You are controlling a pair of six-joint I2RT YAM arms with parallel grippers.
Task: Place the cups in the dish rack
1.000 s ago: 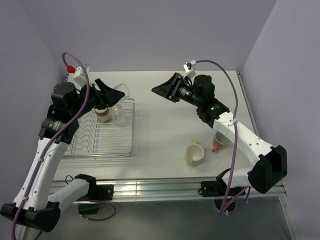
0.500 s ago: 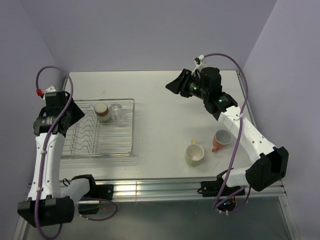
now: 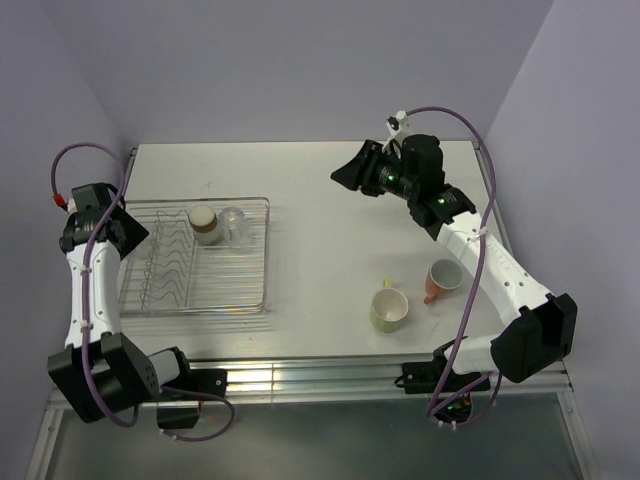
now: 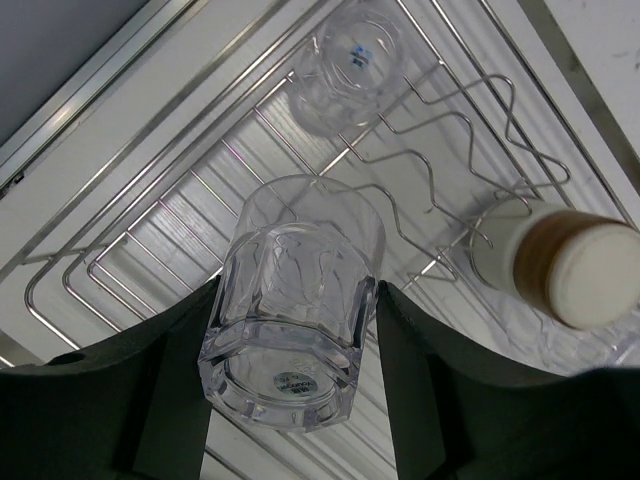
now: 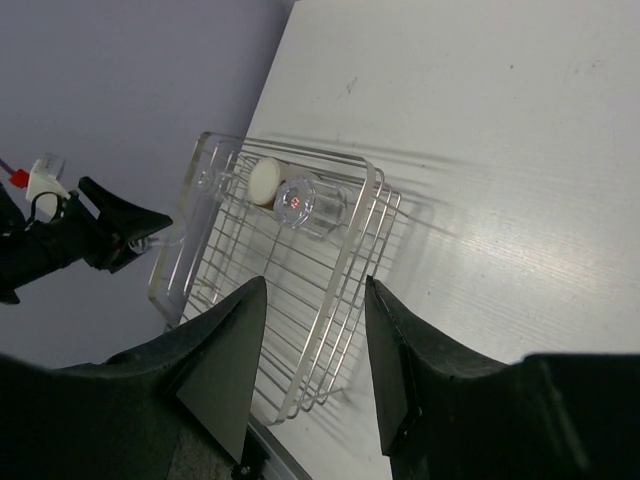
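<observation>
My left gripper [image 3: 122,226] is shut on a clear glass tumbler [image 4: 298,310] and holds it above the left part of the silver wire dish rack [image 3: 262,262]. In the left wrist view the fingers [image 4: 175,375] clamp the tumbler's sides over the rack wires [image 4: 420,190]. A brown-and-cream cup [image 3: 205,225] stands upside down in the rack's far part, with another clear tumbler [image 3: 232,222] beside it. A pale yellow-green mug [image 3: 389,310] and a salmon-orange mug [image 3: 440,280] stand on the table at the right. My right gripper [image 3: 346,175] is open and empty, raised above the table's far middle.
The rack [image 5: 345,250] shows in the right wrist view with the cream cup [image 5: 265,180] and tumbler [image 5: 305,203] in it. Purple walls close in at the left, back and right. The table's metal front rail [image 3: 300,375] runs along the near edge.
My left arm has swung left, down and toward the near side from the rack's far side with the tumbler still in its grip. The right gripper moved a little right, then held still.
</observation>
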